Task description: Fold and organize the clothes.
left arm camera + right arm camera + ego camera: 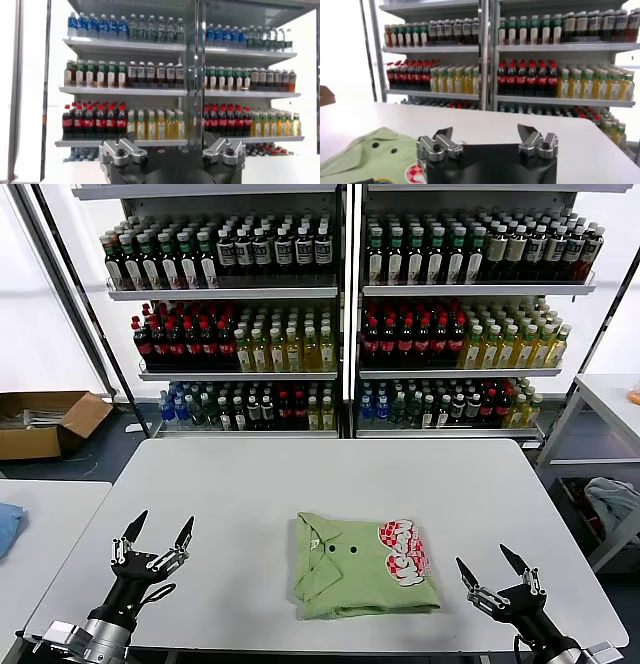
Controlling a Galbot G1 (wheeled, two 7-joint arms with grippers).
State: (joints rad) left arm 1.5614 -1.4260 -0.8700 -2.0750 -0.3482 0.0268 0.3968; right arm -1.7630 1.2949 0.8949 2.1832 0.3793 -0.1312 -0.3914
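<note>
A light green polo shirt (345, 574) lies folded into a rectangle near the front middle of the white table (320, 484), collar and dark buttons up, red-and-white print at its right side. It also shows in the right wrist view (375, 155). My left gripper (158, 532) is open and empty over the table's front left, well apart from the shirt. My right gripper (490, 567) is open and empty at the front right, just right of the shirt. In the wrist views the left gripper (171, 142) and right gripper (485, 134) hold nothing.
Shelves of bottles (345, 324) stand behind the table. A cardboard box (45, 422) lies on the floor at the far left. A second table (40, 524) with a blue cloth (8, 526) is at the left. More cloth (612, 499) sits under a table at the right.
</note>
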